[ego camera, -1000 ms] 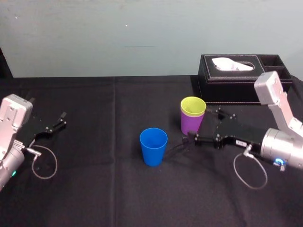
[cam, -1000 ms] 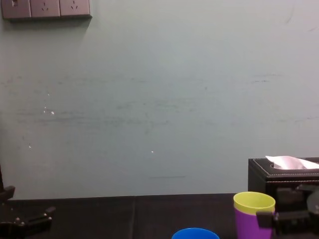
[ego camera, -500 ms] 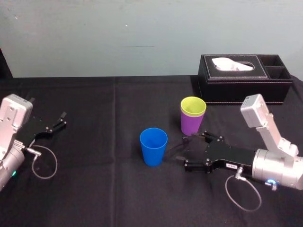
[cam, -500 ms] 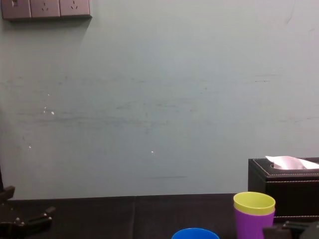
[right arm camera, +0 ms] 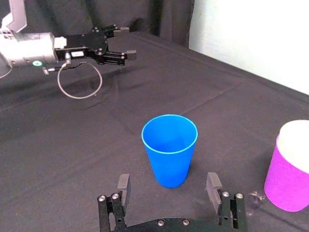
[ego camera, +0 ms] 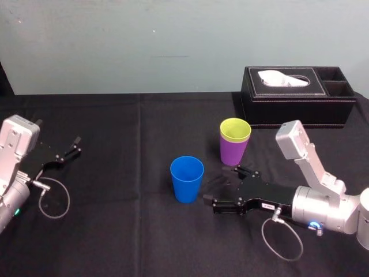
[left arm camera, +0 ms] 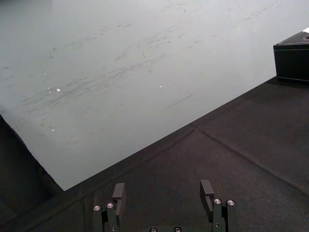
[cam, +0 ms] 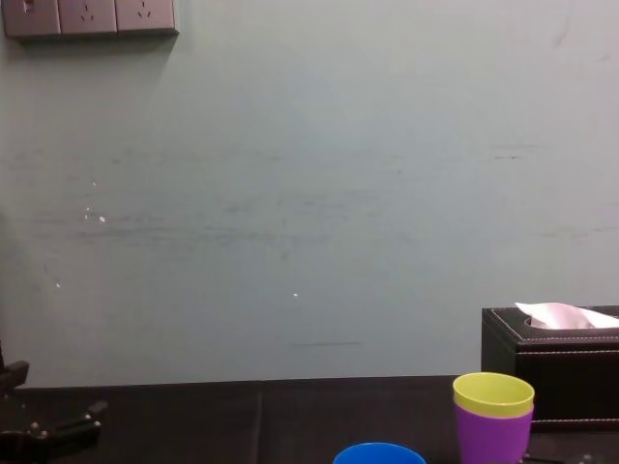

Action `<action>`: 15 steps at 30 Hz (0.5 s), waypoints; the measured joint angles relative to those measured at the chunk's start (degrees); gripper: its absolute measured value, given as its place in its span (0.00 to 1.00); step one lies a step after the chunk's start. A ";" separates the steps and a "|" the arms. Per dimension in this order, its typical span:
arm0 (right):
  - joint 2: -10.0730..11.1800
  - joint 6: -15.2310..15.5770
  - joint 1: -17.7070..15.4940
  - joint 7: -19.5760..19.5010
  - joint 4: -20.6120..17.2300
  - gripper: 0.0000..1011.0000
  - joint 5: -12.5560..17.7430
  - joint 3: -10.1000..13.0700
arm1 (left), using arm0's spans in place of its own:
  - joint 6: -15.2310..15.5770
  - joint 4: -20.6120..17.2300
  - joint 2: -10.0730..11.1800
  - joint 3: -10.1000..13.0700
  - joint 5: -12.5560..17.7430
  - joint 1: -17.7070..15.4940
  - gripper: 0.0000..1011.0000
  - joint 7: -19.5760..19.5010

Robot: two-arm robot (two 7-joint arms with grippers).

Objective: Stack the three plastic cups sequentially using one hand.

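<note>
facing blue cup (ego camera: 187,179), right gripper (ego camera: 221,184) spread

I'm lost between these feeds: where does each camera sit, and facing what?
Head: high, looking down at table; both arms, right pincer open.
Left wrist: behind the open left pincer, facing wall.
Right wrist: behind its pincer, facing blue cup.
Chest: low, facing wall; left pincer at lower left.
Head and chest share the yellow-green cup nested in purple cup.

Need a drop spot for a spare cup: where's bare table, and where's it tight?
Free: the cloth between the left tool and the blue cup; also the strip behind both, left of the tissue box. Tight: the right tool, open, sits beside the blue cup, close to the yellow-green cup nested in the purple cup.
</note>
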 joint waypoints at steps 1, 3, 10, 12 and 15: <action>-0.12 0.04 0.14 0.00 0.20 0.99 -0.04 -0.12 | 0.00 0.00 0.00 0.00 0.00 0.00 1.00 0.00; -0.53 0.18 0.58 0.02 0.81 0.99 -0.21 -0.51 | 0.00 0.00 0.00 0.00 0.00 0.00 1.00 0.00; -1.80 0.44 1.91 -0.15 2.39 0.99 -0.79 -1.44 | 0.00 0.00 0.00 0.00 0.00 0.00 1.00 0.00; -2.02 0.47 2.20 -0.18 2.69 0.99 -0.96 -1.65 | 0.00 0.00 0.00 0.00 0.00 0.00 1.00 0.00; -2.52 0.61 2.85 -0.18 3.29 0.99 -1.21 -1.96 | 0.00 0.00 0.00 0.00 0.00 0.00 1.00 0.00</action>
